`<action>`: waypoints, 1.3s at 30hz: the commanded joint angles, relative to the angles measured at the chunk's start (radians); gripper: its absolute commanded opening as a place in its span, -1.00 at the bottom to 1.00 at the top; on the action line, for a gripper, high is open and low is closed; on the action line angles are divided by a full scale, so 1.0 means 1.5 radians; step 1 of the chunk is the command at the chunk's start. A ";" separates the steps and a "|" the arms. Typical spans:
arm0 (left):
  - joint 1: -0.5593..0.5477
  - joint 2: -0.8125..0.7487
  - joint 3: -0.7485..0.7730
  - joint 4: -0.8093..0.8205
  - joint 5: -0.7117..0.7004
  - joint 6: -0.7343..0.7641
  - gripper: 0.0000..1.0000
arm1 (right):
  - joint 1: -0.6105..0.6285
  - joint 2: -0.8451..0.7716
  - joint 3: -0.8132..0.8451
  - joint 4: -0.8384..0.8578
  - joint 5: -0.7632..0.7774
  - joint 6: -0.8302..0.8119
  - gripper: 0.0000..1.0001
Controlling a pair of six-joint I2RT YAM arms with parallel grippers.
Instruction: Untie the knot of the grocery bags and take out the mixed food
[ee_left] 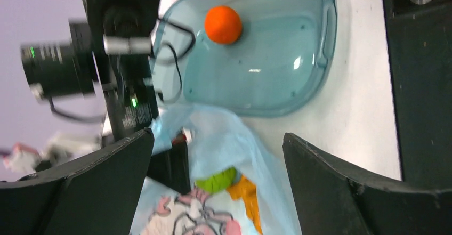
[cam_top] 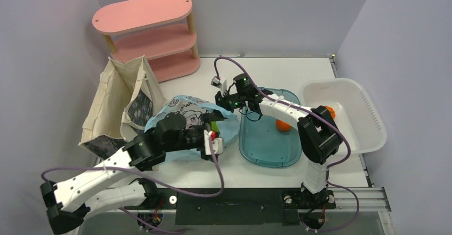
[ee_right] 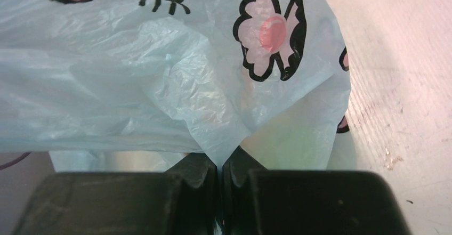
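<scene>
The light blue grocery bag (cam_top: pixel 186 116) with dark doodles lies on the table left of the teal tub. My right gripper (cam_top: pixel 225 103) is shut on the bag's thin edge, which shows pinched between the fingers in the right wrist view (ee_right: pixel 220 163). My left gripper (ee_left: pixel 217 136) is open and hovers over the bag's mouth (ee_left: pixel 229 139); it also shows in the top view (cam_top: pixel 214 139). Inside the mouth I see a green rounded thing (ee_left: pixel 216 180) and an orange scrap (ee_left: pixel 248 192). The round orange fruit (ee_left: pixel 223 24) lies in the teal tub (ee_left: pixel 277 75). The snack packet cannot be made out.
A beige canvas tote (cam_top: pixel 120 104) stands left of the bag. A pink shelf (cam_top: pixel 152 35) stands at the back. A white basin (cam_top: pixel 368 112) at the right holds another orange thing (cam_top: pixel 331 111), partly hidden by the right arm.
</scene>
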 commanded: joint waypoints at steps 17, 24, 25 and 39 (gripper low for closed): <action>0.248 0.027 -0.212 0.075 0.044 0.097 0.76 | 0.011 -0.053 -0.016 -0.005 -0.006 -0.121 -1.00; 0.252 0.157 -0.209 0.215 0.059 0.112 0.79 | -0.014 -0.018 0.007 -0.025 -0.010 -0.138 -1.00; 0.253 0.178 -0.204 0.234 0.067 0.117 0.79 | -0.016 -0.015 0.010 -0.026 -0.010 -0.140 -1.00; 0.264 0.307 -0.121 0.234 0.110 0.174 0.74 | -0.030 0.039 0.062 -0.089 0.155 -0.093 -1.00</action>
